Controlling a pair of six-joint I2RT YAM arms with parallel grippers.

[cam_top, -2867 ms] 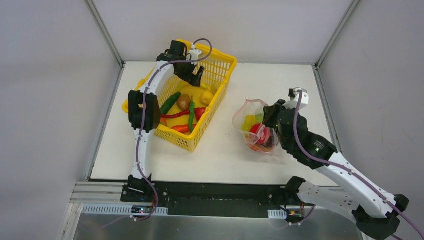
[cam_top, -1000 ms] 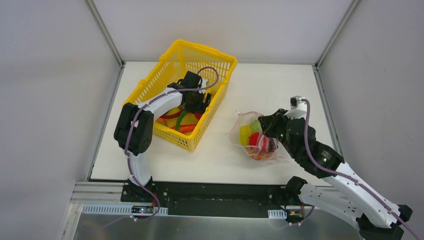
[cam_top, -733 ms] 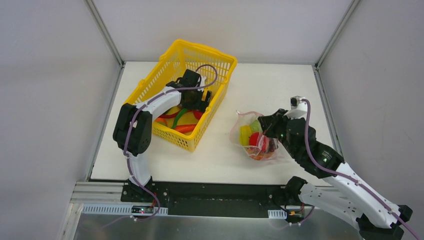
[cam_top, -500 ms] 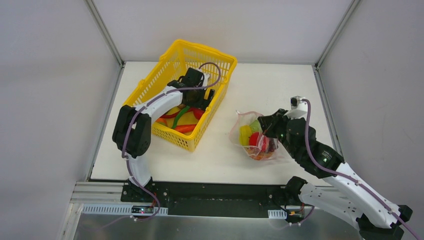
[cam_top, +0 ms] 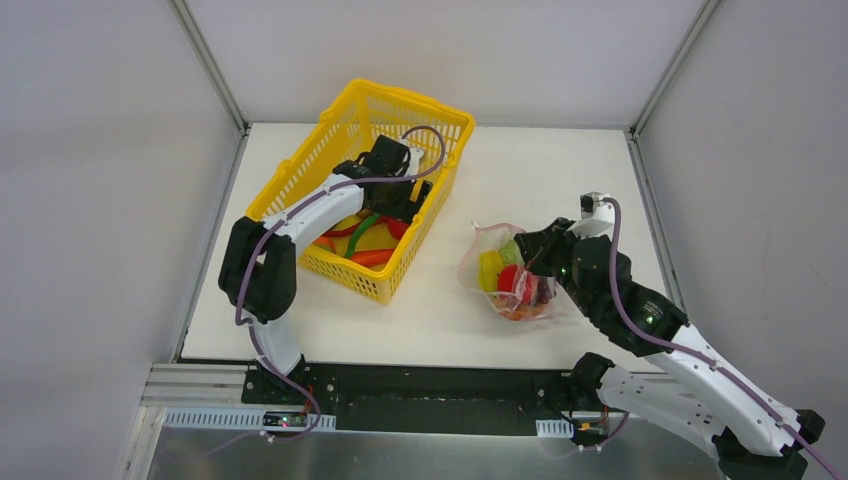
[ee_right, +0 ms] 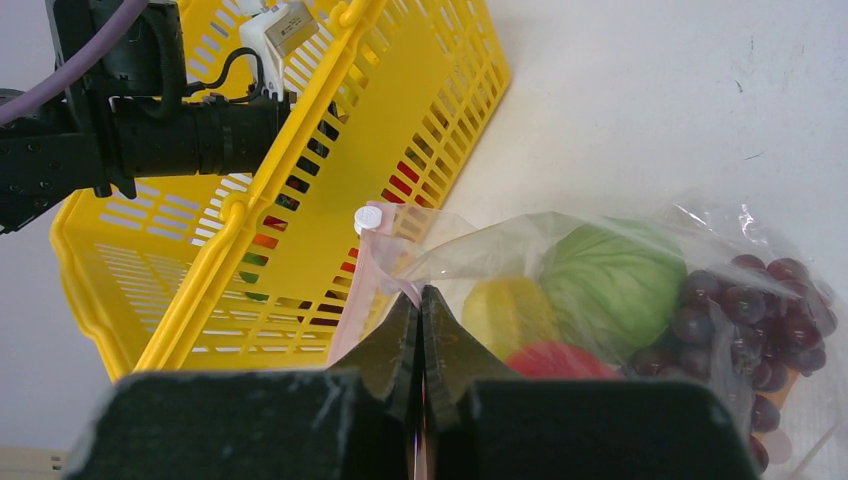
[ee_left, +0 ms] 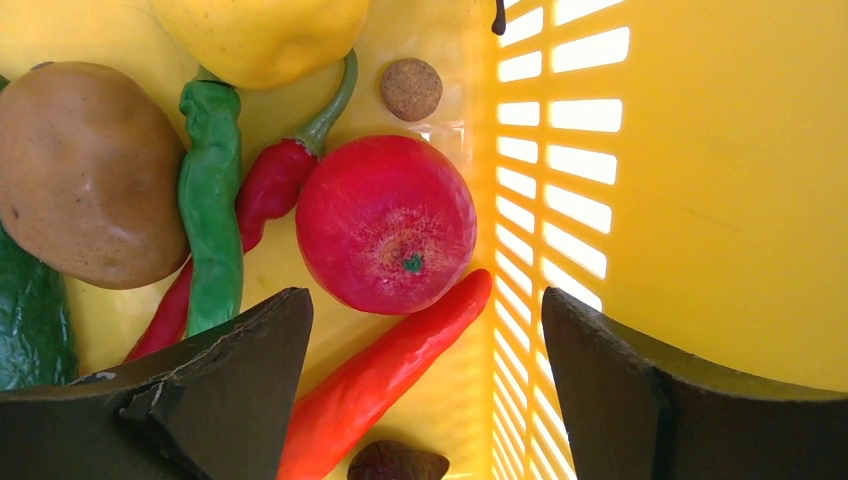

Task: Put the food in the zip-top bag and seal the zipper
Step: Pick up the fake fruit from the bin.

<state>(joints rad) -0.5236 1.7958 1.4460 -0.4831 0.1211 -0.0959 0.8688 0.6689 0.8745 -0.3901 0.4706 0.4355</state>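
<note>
Centre the spread left claw (ee_left: 420,312) on the tomato (ee_left: 385,225), clear of the basket wall (ee_left: 700,200), while the right claw (ee_right: 422,300) pinches the bag (ee_right: 480,240) open.

The left gripper (cam_top: 402,200) moved from the basket's (cam_top: 300,152) far end toward its middle. The right gripper (cam_top: 531,262) pulled the bag's (cam_top: 480,245) edge slightly nearer.

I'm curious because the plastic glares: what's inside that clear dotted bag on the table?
Through the zip-top bag you can see a green cabbage, purple grapes, a yellow piece and a red tomato. Anything beneath them is covered.
</note>
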